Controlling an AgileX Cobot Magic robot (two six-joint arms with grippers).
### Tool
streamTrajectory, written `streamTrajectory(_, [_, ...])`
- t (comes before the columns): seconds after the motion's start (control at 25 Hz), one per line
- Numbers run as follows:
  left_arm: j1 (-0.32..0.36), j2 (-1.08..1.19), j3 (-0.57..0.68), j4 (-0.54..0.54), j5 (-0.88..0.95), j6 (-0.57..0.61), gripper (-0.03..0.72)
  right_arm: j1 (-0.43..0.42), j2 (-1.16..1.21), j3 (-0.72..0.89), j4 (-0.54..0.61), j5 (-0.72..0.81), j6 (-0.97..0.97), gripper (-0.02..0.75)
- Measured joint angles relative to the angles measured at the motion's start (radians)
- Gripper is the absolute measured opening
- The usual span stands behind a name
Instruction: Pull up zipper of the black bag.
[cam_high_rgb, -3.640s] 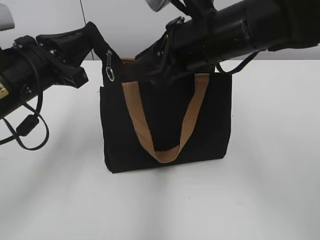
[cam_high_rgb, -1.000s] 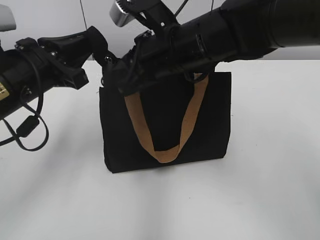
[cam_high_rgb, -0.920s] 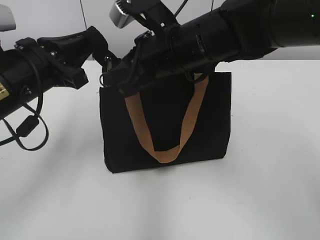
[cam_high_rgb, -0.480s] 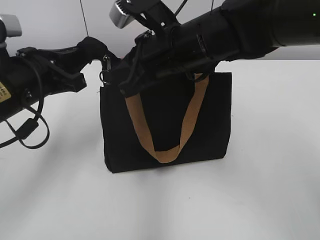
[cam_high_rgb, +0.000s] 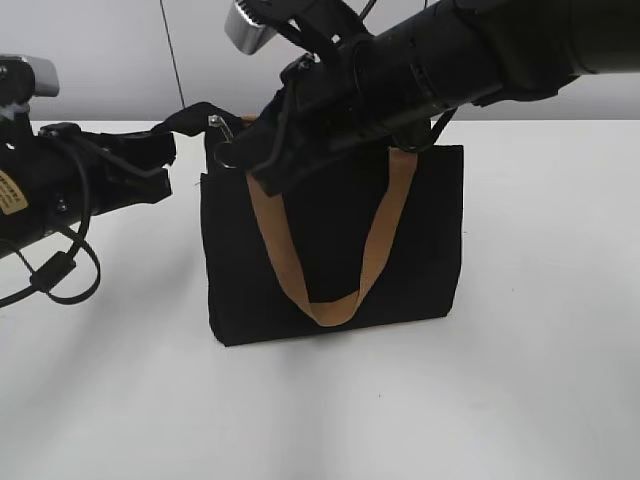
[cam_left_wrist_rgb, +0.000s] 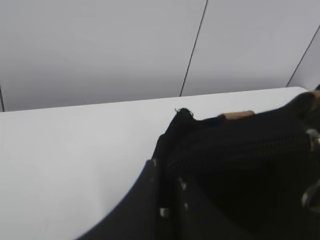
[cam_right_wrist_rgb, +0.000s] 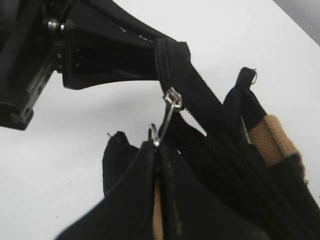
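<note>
The black bag (cam_high_rgb: 330, 250) stands upright on the white table, a tan handle (cam_high_rgb: 378, 235) hanging down its front. The zipper runs along its top edge, and its silver ring pull (cam_high_rgb: 226, 155) sits at the top left corner. My right gripper (cam_high_rgb: 258, 172) reaches in from the right and is shut on the ring pull (cam_right_wrist_rgb: 170, 107), as the right wrist view (cam_right_wrist_rgb: 158, 150) shows. My left gripper (cam_high_rgb: 185, 120) is shut on the black zip end and stretches it left of the bag. It also shows in the right wrist view (cam_right_wrist_rgb: 150, 52) and the left wrist view (cam_left_wrist_rgb: 167, 200).
The white table (cam_high_rgb: 540, 380) spreads around the bag. A grey panelled wall (cam_left_wrist_rgb: 100, 50) stands behind it. The right arm's thick body (cam_high_rgb: 460, 60) hangs over the bag's top. The left arm's cable (cam_high_rgb: 55, 275) loops down at the left.
The right gripper moved left along the bag's top and closed on the ring pull, which had hung free. The left arm dropped lower and drew the zip end out to the left.
</note>
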Motion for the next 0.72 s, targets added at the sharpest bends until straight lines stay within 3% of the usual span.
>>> streamTrajectory(0.32, [0.000,-0.001,0.000,-0.001,0.049,0.000,0.017,-0.072,-0.011,0.000,-0.035,0.028,0.088,-0.001])
streamTrajectory(0.72, [-0.004,-0.001,-0.002,0.012,0.058,0.002,0.017,-0.183,-0.018,0.000,-0.026,0.191,0.169,-0.001])
